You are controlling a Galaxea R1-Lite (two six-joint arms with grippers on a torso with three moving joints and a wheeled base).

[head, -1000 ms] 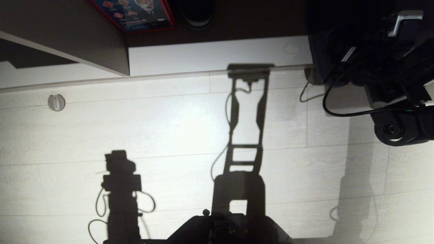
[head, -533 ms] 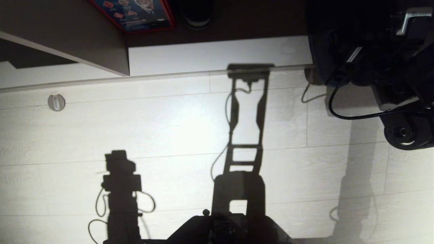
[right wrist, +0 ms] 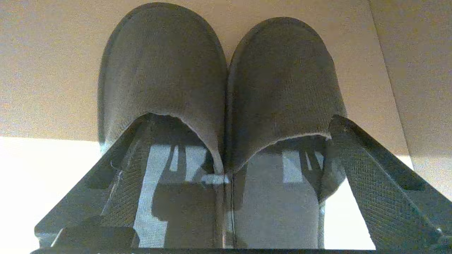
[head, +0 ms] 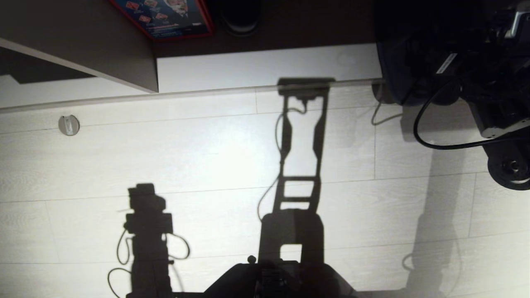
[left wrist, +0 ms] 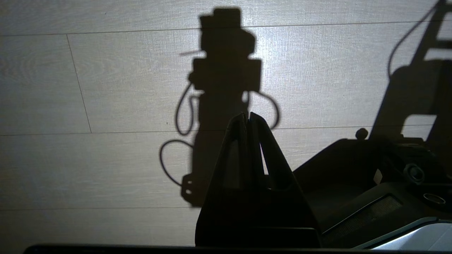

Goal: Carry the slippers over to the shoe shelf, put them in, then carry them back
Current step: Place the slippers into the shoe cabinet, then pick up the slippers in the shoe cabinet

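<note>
Slippers paired on the shoe shelf, right jaws spread wide round their heels

The slippers [right wrist: 162, 70] lie side by side, touching, toes inward on the pale board of the shoe shelf [right wrist: 46, 70]. The right gripper [right wrist: 240, 118] has its jaws fully apart, flanking the heel end and, as far as I can judge, clamping nothing. Any move should be straight, so neither jaw drags a slipper askew (they sit neatly now). The left gripper [left wrist: 248, 118] hangs over the floor, jaws closed and empty.

Black right arm [head: 476, 74] with a looping black cable [head: 430, 132], silver bracket [head: 519, 20] and white label [head: 446, 63].
</note>
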